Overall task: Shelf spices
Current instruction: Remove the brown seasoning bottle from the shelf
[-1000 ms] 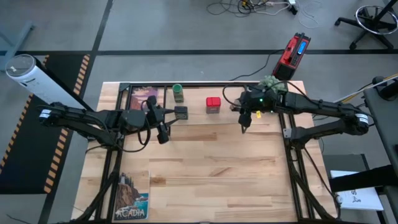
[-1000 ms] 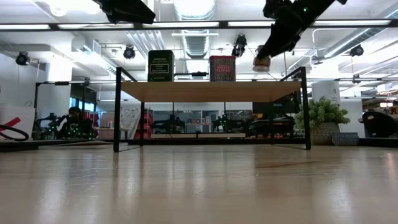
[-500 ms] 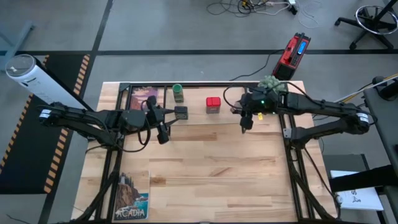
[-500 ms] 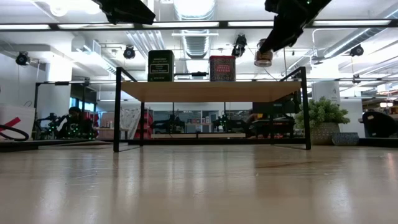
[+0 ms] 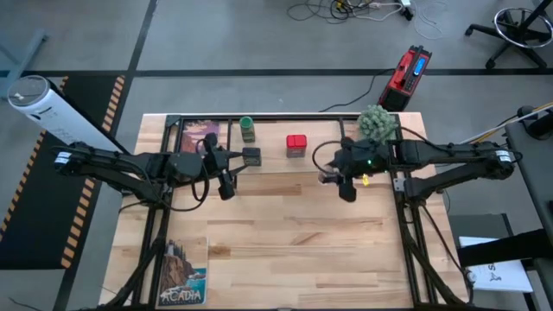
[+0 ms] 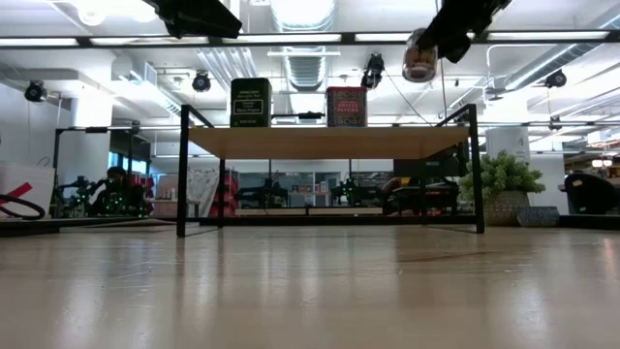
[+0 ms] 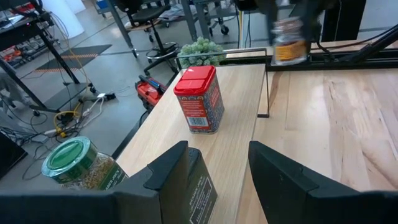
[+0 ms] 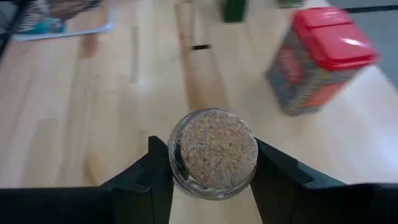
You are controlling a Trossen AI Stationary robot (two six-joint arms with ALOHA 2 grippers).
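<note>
The shelf (image 6: 329,142) stands along the table's far edge. On its board stand a green-capped jar (image 5: 248,130), a red square tin (image 5: 296,145) and a squat dark jar (image 5: 251,156). My left gripper (image 7: 217,149) is open and level, in the air near the dark jar (image 7: 198,186). My right gripper (image 8: 214,177) is shut on the tiny tan jar (image 8: 213,152). It holds the jar in the air, in front of the shelf's right part and higher than the board (image 6: 419,60). My left gripper is clear of the dark jar, higher than its top. My right gripper pinches the tan jar's round glass wall (image 8: 176,163) between its two fingers, below the cork lid. The fingers slant down from above. The jar is lifted clear of shelf and table, lid up.
A potted plant (image 5: 377,123) stands at the shelf's right end. A picture card (image 5: 203,134) lies at its left end. A booklet (image 5: 183,272) lies at the table's near left corner. The shelf's black legs (image 6: 183,174) stand on the table.
My right gripper has swung toward the table's near edge and risen a little. It has carried the tan jar from just above the shelf's right end to a higher place in front of the shelf. It has stayed shut on the jar.
</note>
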